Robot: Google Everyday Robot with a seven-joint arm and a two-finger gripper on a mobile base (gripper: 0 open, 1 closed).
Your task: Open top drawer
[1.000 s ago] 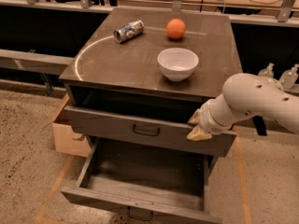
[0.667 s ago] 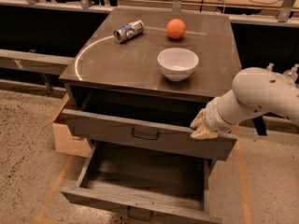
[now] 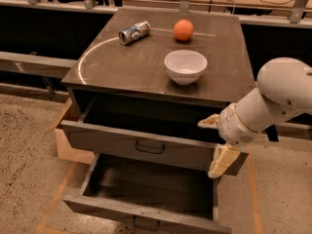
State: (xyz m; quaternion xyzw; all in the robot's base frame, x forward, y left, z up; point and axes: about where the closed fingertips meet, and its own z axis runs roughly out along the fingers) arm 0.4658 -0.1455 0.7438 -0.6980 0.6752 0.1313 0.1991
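The top drawer [image 3: 112,140] of the dark grey-brown cabinet [image 3: 122,67] stands partly pulled out, its small black handle [image 3: 149,147] at the centre of the front. My gripper [image 3: 216,143] is at the right end of that drawer front, on a white arm coming in from the right. Its fingers are spread. One cream fingertip [image 3: 209,122] sits above the drawer's opening. The other hangs down in front of the drawer front's right end.
The lower drawer [image 3: 146,211] is pulled out further, below the top one. On the cabinet top lie a can [image 3: 134,32], an orange [image 3: 184,29] and a white bowl [image 3: 185,66]. A cardboard box [image 3: 66,147] stands on the floor left of the cabinet.
The top drawer has slid out a little further towards me. My gripper has moved up at the drawer front's right end, and its fingers now stand wider apart.
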